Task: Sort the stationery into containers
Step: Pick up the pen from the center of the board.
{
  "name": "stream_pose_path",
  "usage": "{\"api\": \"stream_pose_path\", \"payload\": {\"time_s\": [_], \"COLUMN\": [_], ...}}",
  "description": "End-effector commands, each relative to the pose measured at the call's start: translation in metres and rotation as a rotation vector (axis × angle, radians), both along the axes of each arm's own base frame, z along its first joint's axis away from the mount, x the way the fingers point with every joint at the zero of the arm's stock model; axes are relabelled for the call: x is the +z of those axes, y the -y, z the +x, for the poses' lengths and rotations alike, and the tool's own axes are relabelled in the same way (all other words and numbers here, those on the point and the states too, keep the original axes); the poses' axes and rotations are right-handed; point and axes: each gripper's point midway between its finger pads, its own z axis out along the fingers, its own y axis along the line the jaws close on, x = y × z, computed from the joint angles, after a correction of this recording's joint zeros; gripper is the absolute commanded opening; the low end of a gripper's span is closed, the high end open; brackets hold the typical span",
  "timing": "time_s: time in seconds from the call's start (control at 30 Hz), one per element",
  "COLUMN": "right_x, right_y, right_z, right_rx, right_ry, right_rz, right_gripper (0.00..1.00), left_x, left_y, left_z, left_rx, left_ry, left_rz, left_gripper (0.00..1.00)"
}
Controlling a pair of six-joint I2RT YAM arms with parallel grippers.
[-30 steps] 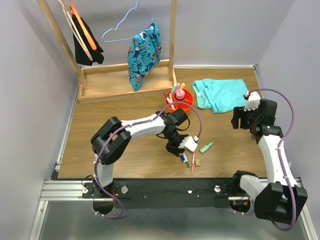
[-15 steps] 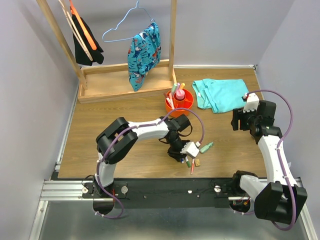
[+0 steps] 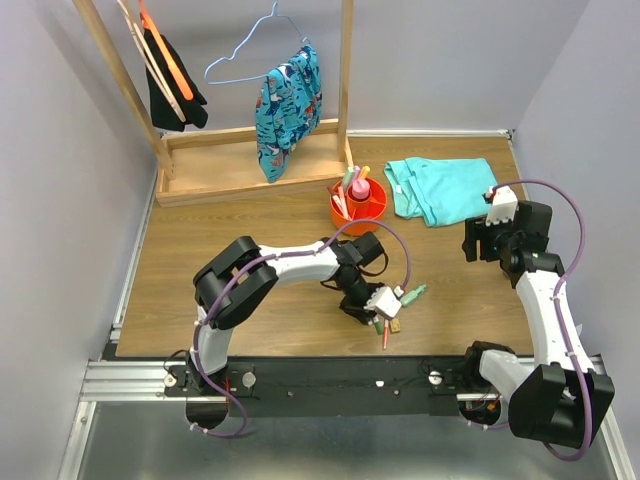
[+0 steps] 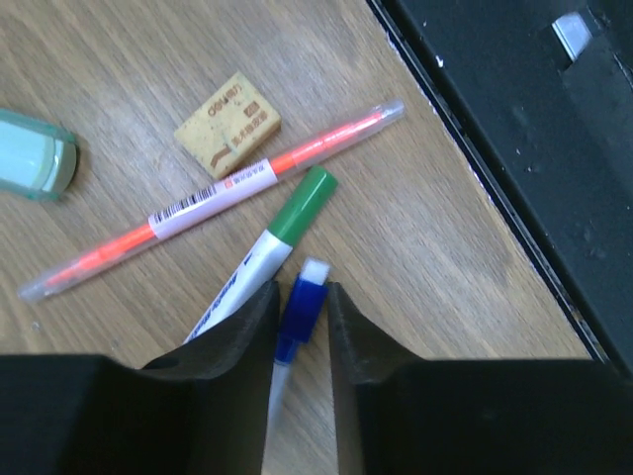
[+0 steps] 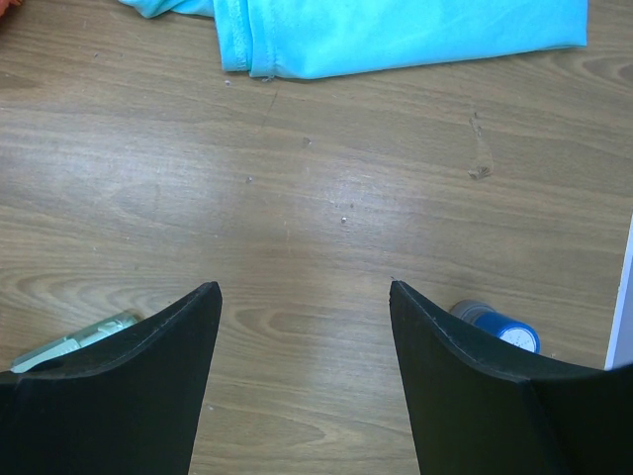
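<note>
My left gripper [image 4: 302, 297] is low over the table near its front edge, jaws closed on the blue cap of a thin white pen [image 4: 300, 309] that lies on the wood. Beside it lie a green-capped pen [image 4: 297, 210], a thin orange pen [image 4: 213, 194], a tan eraser [image 4: 227, 124] and a pale green highlighter [image 4: 35, 156]. In the top view the left gripper [image 3: 377, 320] is by the eraser [image 3: 396, 324] and highlighter [image 3: 413, 293]. The orange-red bowl [image 3: 374, 207] at the back holds a pink bottle [image 3: 359, 188] and several pens. My right gripper [image 5: 305, 292] is open and empty above bare wood.
A teal cloth [image 3: 440, 188] lies at the back right, also in the right wrist view [image 5: 396, 35]. A wooden rack [image 3: 250, 170] with hanging clothes stands at the back left. A small blue-topped object [image 5: 499, 327] lies by the right finger. The black front rail [image 4: 534, 148] runs close to the pens.
My left gripper has moved right and toward the front edge, down onto the cluster of pens. The right arm has barely moved.
</note>
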Motion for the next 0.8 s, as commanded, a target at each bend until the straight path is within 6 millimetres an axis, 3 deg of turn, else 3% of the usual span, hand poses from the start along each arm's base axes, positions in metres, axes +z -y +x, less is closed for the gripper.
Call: {"api": "stream_pose_path", "payload": {"time_s": [0.0, 0.1, 0.2, 0.3, 0.33, 0.4, 0.53, 0.57, 0.63, 0.67, 0.7, 0.77], "right_x": [-0.004, -0.005, -0.003, -0.002, -0.002, 0.0, 0.001, 0.006, 0.009, 0.012, 0.013, 0.015], "right_y": [0.001, 0.002, 0.002, 0.003, 0.003, 0.004, 0.005, 0.005, 0.006, 0.007, 0.007, 0.006], "right_z": [-0.008, -0.009, -0.008, -0.006, -0.005, -0.001, 0.008, 0.012, 0.016, 0.02, 0.022, 0.024], "right_rx": [0.005, -0.001, -0.002, -0.002, -0.003, -0.01, -0.022, -0.024, -0.032, -0.035, -0.038, -0.035], "right_ry": [-0.017, -0.011, -0.008, -0.004, -0.001, 0.009, 0.016, 0.029, 0.031, 0.035, 0.037, 0.035], "right_rz": [-0.011, -0.017, -0.019, -0.022, -0.021, -0.018, -0.005, -0.004, 0.007, 0.009, 0.012, 0.019], "right_gripper": [0.77, 0.77, 0.77, 0.77, 0.77, 0.77, 0.77, 0.77, 0.77, 0.77, 0.77, 0.77], "left_x": [-0.03, -0.028, -0.01, 0.032, 0.057, 0.087, 0.164, 0.176, 0.206, 0.208, 0.228, 0.254], "left_y": [-0.016, -0.02, -0.034, -0.043, -0.04, -0.046, -0.027, -0.022, -0.011, -0.009, 0.004, 0.014], "left_z": [-0.017, -0.02, -0.018, -0.015, 0.0, 0.002, 0.044, 0.063, 0.085, 0.088, 0.124, 0.151], "left_rx": [-0.021, -0.02, -0.036, -0.027, -0.003, 0.025, 0.142, 0.187, 0.233, 0.335, 0.347, 0.43], "left_ry": [-0.037, -0.043, -0.043, -0.085, -0.07, -0.143, -0.208, -0.2, -0.225, -0.339, -0.24, -0.232], "left_rz": [0.09, 0.104, 0.117, 0.081, 0.032, 0.016, -0.153, -0.215, -0.343, -0.316, -0.478, -0.658], "left_gripper": [0.31, 0.24, 0.19, 0.16, 0.16, 0.14, 0.13, 0.13, 0.13, 0.13, 0.13, 0.13]}}
